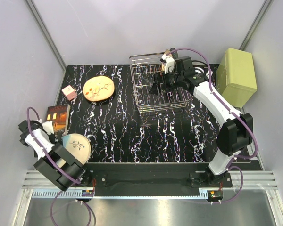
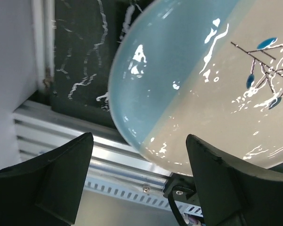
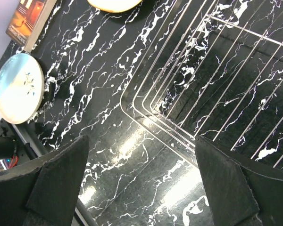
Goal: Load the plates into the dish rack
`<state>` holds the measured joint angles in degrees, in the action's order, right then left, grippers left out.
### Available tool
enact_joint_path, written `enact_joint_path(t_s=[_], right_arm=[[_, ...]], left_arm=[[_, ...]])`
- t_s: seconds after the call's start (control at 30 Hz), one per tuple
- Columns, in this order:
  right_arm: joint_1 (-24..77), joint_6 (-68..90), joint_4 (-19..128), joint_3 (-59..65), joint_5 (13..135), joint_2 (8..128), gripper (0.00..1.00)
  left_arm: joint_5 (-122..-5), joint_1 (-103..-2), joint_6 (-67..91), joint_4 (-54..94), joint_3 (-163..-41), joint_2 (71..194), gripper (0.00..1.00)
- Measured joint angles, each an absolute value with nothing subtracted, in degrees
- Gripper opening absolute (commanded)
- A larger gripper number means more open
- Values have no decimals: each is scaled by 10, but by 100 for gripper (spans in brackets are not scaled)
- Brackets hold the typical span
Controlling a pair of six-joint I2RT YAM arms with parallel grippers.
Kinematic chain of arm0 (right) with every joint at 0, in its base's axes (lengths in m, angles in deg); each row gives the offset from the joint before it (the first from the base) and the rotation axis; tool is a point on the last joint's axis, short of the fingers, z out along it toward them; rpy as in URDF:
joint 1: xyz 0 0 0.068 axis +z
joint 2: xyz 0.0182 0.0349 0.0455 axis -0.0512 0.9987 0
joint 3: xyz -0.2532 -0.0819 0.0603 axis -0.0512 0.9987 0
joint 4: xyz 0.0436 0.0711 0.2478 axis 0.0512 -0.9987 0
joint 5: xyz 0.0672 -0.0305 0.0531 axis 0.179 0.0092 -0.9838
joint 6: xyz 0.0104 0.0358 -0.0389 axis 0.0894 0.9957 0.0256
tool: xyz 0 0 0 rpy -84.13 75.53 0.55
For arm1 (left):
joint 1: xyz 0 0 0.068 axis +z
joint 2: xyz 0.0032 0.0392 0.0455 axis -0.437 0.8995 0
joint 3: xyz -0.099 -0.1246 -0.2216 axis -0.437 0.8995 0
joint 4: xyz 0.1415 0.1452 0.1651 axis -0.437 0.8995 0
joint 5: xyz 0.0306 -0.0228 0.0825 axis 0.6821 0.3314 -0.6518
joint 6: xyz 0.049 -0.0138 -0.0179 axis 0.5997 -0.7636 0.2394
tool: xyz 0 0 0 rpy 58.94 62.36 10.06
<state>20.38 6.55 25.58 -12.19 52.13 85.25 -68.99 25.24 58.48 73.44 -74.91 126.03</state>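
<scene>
Bench [image 1: 132, 132] with a black, white-veined surface, seen from above with 12 o'clock at its far edge. The dish rack [image 1: 160, 87], a basket of thin chrome rods, stands at about 1 o'clock. A tan plate [image 1: 98, 88] with a twig motif lies flat at 11 o'clock, well apart from the rack. A blue-and-cream plate [image 1: 77, 147], also twig-patterned, sits at 8 o'clock near the near-left corner, beside the folded left arm. A pink box [image 1: 69, 92] lies just at 9 o'clock of the tan plate. A dark box with orange print [image 1: 59, 117] rests at the left edge, between the two plates. A pale green box [image 1: 236, 75] stands off the right edge at 2 o'clock.

The right claw [image 3: 141, 139] hangs over the near-left part of the rack, fingers wide apart; rack wires and bench show between them. The left claw [image 2: 139, 139] faces the blue-and-cream plate, fingers apart to either side of its rim. Whether they touch it cannot be told.
</scene>
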Motion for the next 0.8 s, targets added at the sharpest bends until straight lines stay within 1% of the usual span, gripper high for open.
enact_joint_path(t_s=[0.17,0.4,0.57,0.63,0.73,0.8], right_arm=[[204,72,253,-130,521,853,100],[204,73,252,-129,522,853,100],[204,73,252,-124,523,853,100],[204,72,252,-118,524,853,100],[204,70,252,-109,530,853,100],[204,68,253,-99,537,852,100]], left_arm=[[-687,260,599,703,-698,1295,84],[-674,282,601,695,-716,1357,83],[-661,283,610,705,-727,1377,76],[-658,282,619,706,-727,1378,76],[-656,256,644,699,-724,1369,76],[-656,217,665,686,-712,1348,76]])
